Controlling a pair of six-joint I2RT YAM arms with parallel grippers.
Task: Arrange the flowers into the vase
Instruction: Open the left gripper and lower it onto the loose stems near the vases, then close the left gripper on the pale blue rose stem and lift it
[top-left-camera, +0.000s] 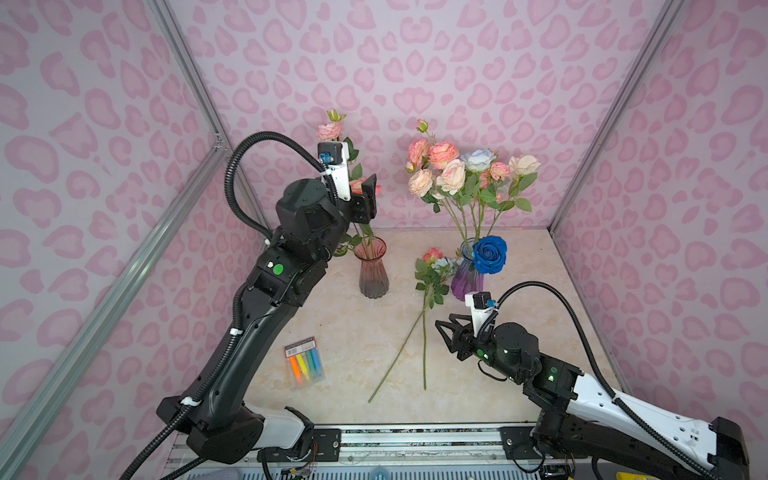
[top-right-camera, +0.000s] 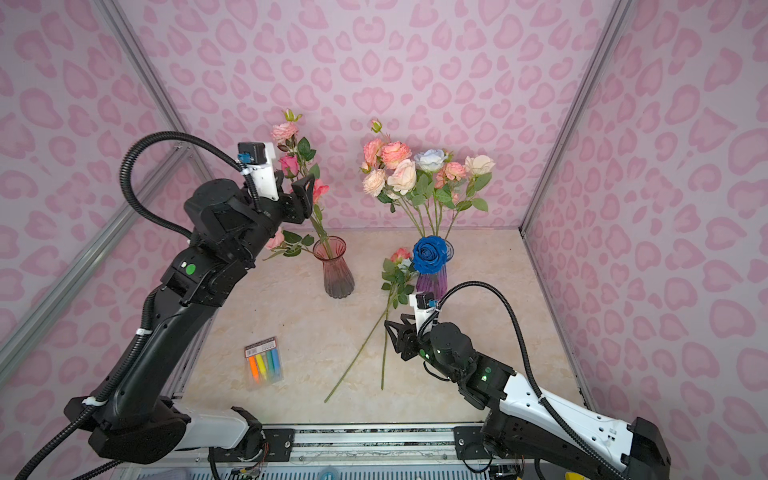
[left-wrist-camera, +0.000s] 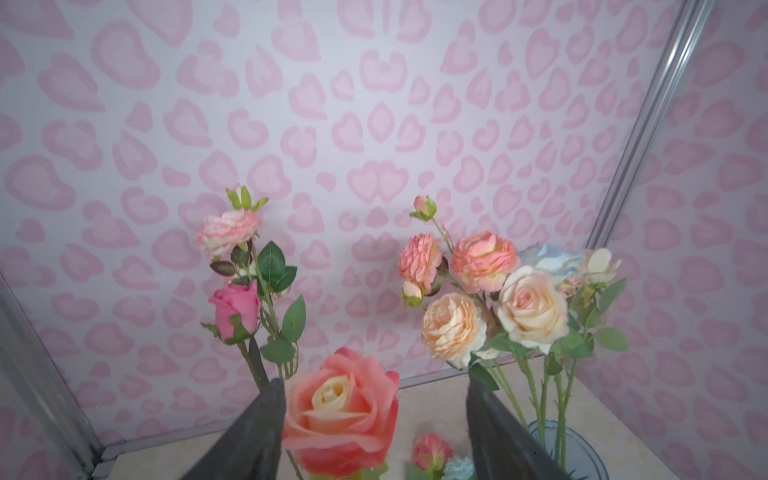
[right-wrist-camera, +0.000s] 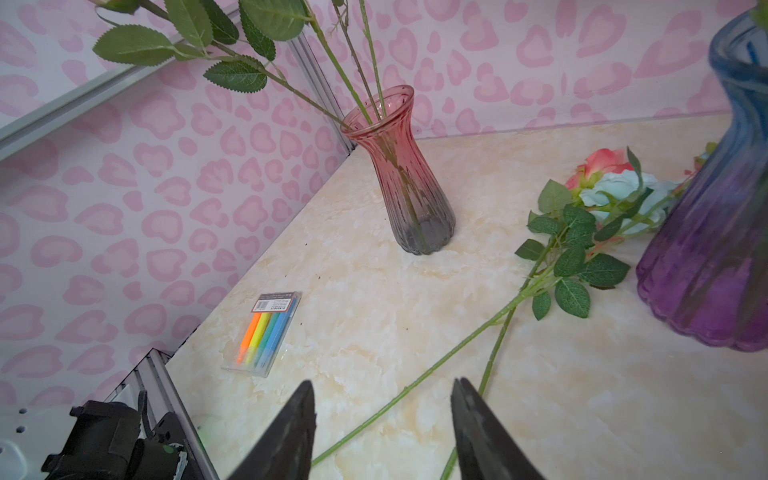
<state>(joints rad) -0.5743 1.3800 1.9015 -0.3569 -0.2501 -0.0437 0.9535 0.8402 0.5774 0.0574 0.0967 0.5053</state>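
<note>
Most flowers (top-left-camera: 453, 174) stand in our pink vase (top-left-camera: 374, 270) and purple vase (top-left-camera: 465, 284) near the table's (top-left-camera: 353, 332) back edge, while two stems (top-left-camera: 424, 357) lie mid-table before our spread right gripper (right-wrist-camera: 383, 386), our left gripper (left-wrist-camera: 374, 386) gaping around a coral rose (left-wrist-camera: 340, 411).

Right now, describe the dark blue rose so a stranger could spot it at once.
On the marble tabletop, look toward the back right for the blue-purple vase packed with tall pale roses. The dark blue rose sits low at that vase's rim, far below the other heads, and is the only deep blue bloom.
</note>
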